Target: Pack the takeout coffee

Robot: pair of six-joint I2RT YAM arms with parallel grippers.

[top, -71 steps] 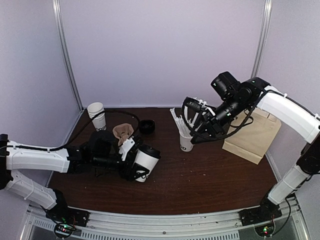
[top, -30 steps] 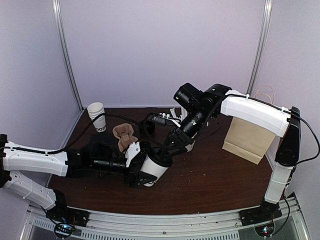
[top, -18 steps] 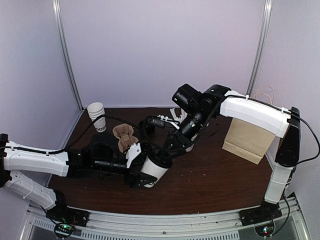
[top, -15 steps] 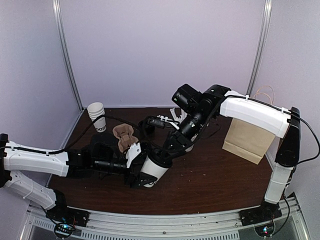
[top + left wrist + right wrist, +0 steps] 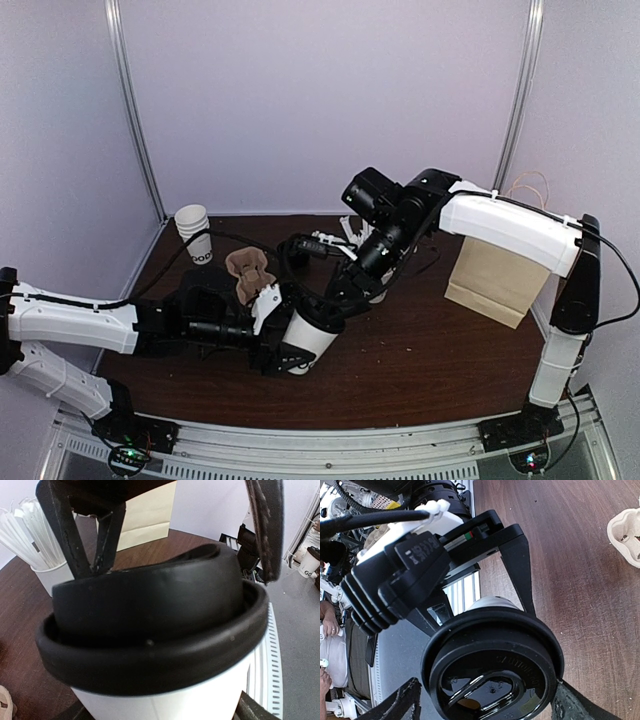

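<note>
1. My left gripper (image 5: 288, 338) has hold of the coffee cup (image 5: 310, 340). Its jaws stand wide and are pressed against the white sides of the cup.
2. The coffee cup sits left of the middle of the table (image 5: 430, 350), toward the near edge. It is tilted, with its black lid (image 5: 322, 322) pointing up and to the right. I cannot tell whether its base touches the table.
3. My right gripper (image 5: 338, 297) is spread wide at the lid and has hold of nothing.
4. From my left wrist, one of the right fingers (image 5: 67, 535) stands at the left of the lid and the other at the right, with the lid between them.
5. From my right wrist I look straight down on the lid. I see a gap on the left between its rim and my fingertip, but none on the right.
6. The brown paper bag (image 5: 500, 275) stands on the right side of the table, well apart from the cup.
7. A brown cup carrier (image 5: 248, 270) lies just beyond my left gripper.
8. A stack of white cups (image 5: 193, 232) stands at the far left corner.
9. A white cup of straws (image 5: 47, 570) stands behind my right gripper, toward the far side.
</note>
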